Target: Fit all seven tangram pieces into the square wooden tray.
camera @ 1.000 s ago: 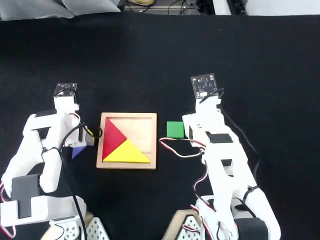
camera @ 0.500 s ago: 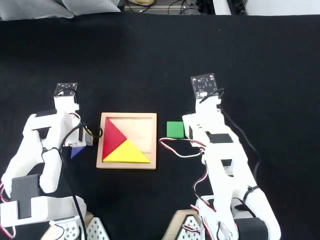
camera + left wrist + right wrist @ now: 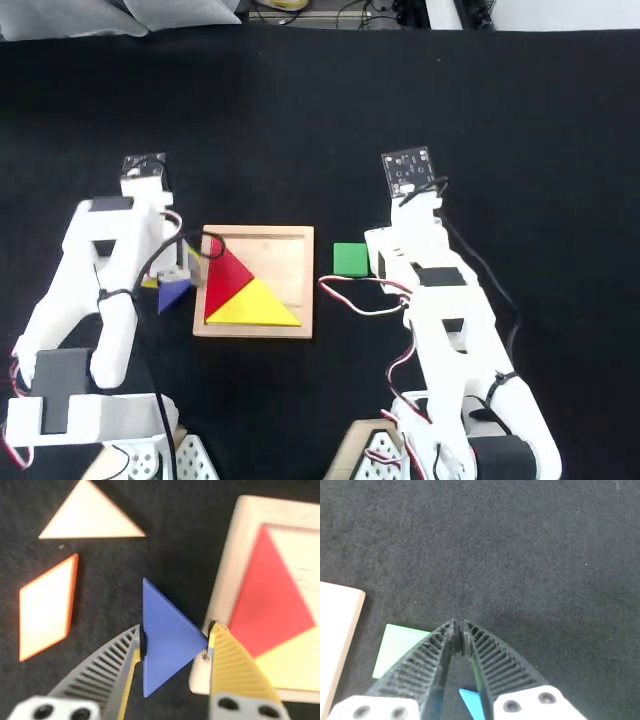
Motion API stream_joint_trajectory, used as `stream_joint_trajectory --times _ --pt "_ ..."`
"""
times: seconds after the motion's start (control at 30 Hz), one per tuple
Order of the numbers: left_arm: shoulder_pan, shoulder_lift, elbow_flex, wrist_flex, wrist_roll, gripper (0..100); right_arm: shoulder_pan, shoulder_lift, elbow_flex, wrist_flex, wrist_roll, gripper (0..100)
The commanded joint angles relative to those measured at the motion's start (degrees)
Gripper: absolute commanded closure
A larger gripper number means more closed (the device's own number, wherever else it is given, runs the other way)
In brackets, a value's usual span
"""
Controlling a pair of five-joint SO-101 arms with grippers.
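High view: square wooden tray point(image 3: 254, 235) is loaded with red triangle point(image 3: 224, 272) and yellow triangle point(image 3: 254, 305); blue triangle point(image 3: 172, 292) is noted at its 9 o'clock, green square point(image 3: 350, 259) at 3 o'clock. Left wrist view: left gripper point(image 3: 176, 632) is clamped on the blue triangle beside the tray rim. Right wrist view: right gripper point(image 3: 458, 626) is pressed closed, nothing held, near the green square
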Motion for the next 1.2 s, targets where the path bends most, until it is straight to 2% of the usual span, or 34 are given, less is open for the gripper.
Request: stream_joint_trajectory --times 0.0,0.13,0.33,0.43,0.53,0.63,0.83,1.07,1.17 --pt "1.3 -1.9 -7.6 5.1 3.4 78 -0.6 -2.0 -0.2 -0.9 0.7 98.7" --pt "3.7 -1.9 -12.1 10.5 8.1 78 -0.6 -2.0 -0.2 -0.9 0.7 98.7" --pt "15.0 -1.9 -17.4 20.7 22.1 78 -0.4 -2.1 -0.2 -0.8 0.7 98.7" --pt "20.5 -1.9 -19.3 21.6 27.5 78 0.3 -2.1 -0.2 -0.8 0.7 98.7" --pt "24.5 -1.9 -21.3 20.7 29.7 78 3.8 -2.2 -0.7 -1.1 0.4 98.7" --pt "27.7 -1.9 -21.8 16.9 34.1 78 7.4 -2.2 -1.6 -0.9 -0.9 98.7" --pt "32.2 -1.3 -19.8 7.8 49.6 78 12.3 -2.2 -2.5 -0.9 -6.0 98.7" --pt "32.6 -1.2 -9.6 -12.3 62.6 78 13.1 -2.2 -2.6 -1.2 -6.9 98.7" --pt "32.5 -1.2 -5.8 -17.4 66.3 78 13.0 -2.2 -2.6 -1.3 -6.9 98.7"
